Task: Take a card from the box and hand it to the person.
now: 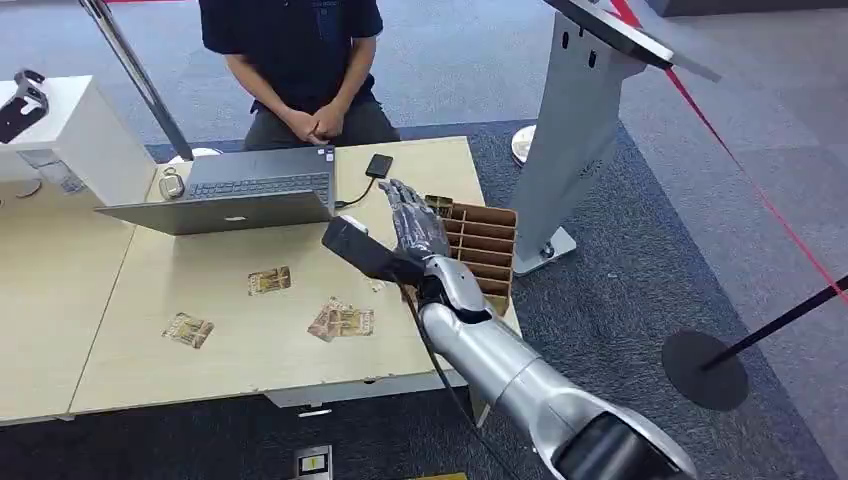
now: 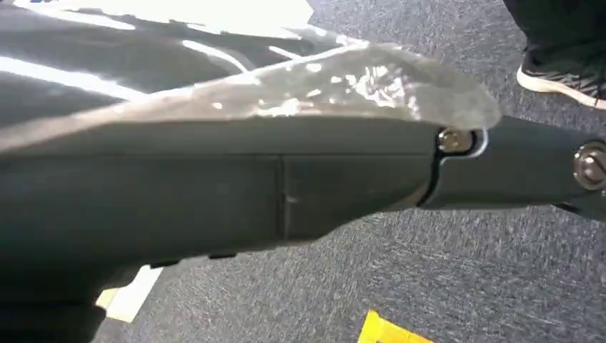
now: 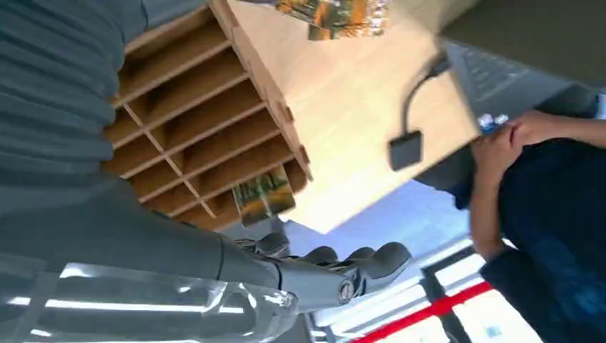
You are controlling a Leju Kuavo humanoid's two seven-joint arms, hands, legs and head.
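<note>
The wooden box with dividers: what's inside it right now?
In the box one card stands in a far-end slot. The other visible compartments look empty. The right hand hovers above it, covering some compartments.

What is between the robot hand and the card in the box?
Nothing visible. The right robot hand hovers open above the wooden box, and the card stands uncovered in an end compartment, near the fingers.
</note>
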